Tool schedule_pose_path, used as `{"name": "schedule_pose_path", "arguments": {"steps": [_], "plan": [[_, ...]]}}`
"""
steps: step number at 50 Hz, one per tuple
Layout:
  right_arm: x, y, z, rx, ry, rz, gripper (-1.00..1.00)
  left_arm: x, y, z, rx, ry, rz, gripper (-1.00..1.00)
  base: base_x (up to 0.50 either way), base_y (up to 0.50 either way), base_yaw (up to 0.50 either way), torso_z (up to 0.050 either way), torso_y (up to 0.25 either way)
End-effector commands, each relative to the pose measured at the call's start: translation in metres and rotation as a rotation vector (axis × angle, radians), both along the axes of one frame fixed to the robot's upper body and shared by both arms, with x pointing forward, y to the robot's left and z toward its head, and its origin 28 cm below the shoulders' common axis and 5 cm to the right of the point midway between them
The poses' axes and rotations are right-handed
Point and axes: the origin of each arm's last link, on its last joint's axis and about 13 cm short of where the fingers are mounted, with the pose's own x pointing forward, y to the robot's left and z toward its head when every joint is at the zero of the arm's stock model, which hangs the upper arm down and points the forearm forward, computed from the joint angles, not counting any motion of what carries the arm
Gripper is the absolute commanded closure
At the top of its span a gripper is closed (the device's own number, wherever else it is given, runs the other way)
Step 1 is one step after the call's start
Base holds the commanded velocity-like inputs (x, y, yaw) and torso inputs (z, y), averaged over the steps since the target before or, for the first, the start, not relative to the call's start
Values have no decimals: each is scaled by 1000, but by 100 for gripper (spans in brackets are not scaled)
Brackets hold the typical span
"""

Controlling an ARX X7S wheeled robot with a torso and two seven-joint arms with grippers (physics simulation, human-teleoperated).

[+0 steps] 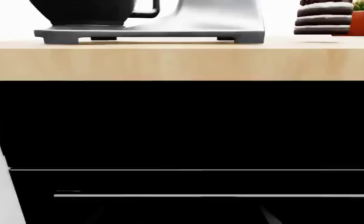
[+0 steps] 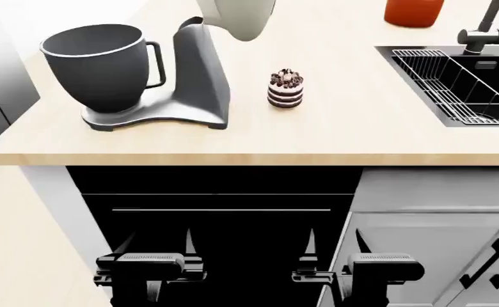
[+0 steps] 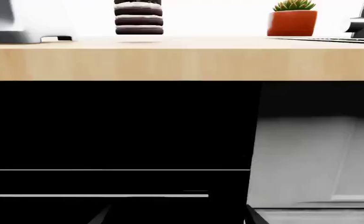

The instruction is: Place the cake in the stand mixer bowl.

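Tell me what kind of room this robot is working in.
Most likely a home kitchen: a wooden countertop carries a stand mixer with its bowl, a small layer cake sits beside it, and a sink with a faucet is set in.

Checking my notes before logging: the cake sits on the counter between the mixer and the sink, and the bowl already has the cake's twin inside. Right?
Not quite. The head view shows the bowl empty; there is only one cake, standing on the counter between the mixer and the sink.
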Motion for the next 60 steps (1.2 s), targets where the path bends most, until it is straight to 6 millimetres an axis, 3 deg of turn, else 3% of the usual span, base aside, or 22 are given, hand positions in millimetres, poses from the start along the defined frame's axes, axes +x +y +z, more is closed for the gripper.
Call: {"name": "schedule_pose_path", "arguments": {"steps": [1, 4, 15, 21, 24, 26, 32, 33, 34, 35, 37, 40, 42, 43, 60], "plan": [[-1, -1, -1, -26, 40, 2, -100, 2, 1, 4, 11, -12, 8, -100, 0, 0, 0, 0, 0], [-11, -13, 20, -85, 58, 4, -100, 2, 11, 30, 104, -93, 9, -100, 0, 0, 0, 0, 0], [-26, -27, 114, -208, -94, -25, -100, -11, 23, 115, 107, -229, 12, -100, 0, 0, 0, 0, 0], [-48, -31, 153, -175, -144, 15, -100, -37, 32, 158, 140, -313, 23, -100, 0, 0, 0, 0, 0], [-46, -23, 158, -157, -179, 41, -100, -46, 38, 170, 173, -352, 50, -100, 0, 0, 0, 0, 0], [-47, -33, 163, -235, -160, 30, -100, -46, 43, 173, 167, -362, 67, -100, 0, 0, 0, 0, 0], [-42, -45, 170, -180, -177, 30, -100, -57, 53, 187, 169, -376, 150, -100, 0, 0, 0, 0, 0], [-49, -56, 167, -291, -205, 9, -100, -60, 55, 189, 161, -382, 166, -100, 0, 0, 0, 0, 0], [-47, -39, 171, -370, -323, 170, -100, -65, 62, 196, 142, -398, 213, -100, 0, 0, 0, 0, 0], [-40, -22, 193, -397, -545, 313, -100, -68, 64, 198, 151, -417, 238, -100, 0, 0, 0, 0, 0], [-52, -6, 200, -318, -652, 531, -100, -74, 73, 207, 135, -448, 304, -100, 0, 0, 0, 0, 0], [-66, -43, 200, -356, -323, 284, -100, -94, 93, 232, 130, -574, 445, -100, 0, 0, 0, 0, 0], [-75, -37, 197, -191, -171, 77, -100, -96, 92, 232, 130, -575, 443, -100, 0, 0, 0, 0, 0], [-75, -37, 196, -184, -179, -1, -100, -95, 92, 232, 130, -573, 443, -100, 0, 0, 0, 0, 0], [-73, -37, 195, -171, -161, 14, -100, -98, 91, 231, 136, -577, 435, -100, 371, 144, 0, 0, 0]]}}
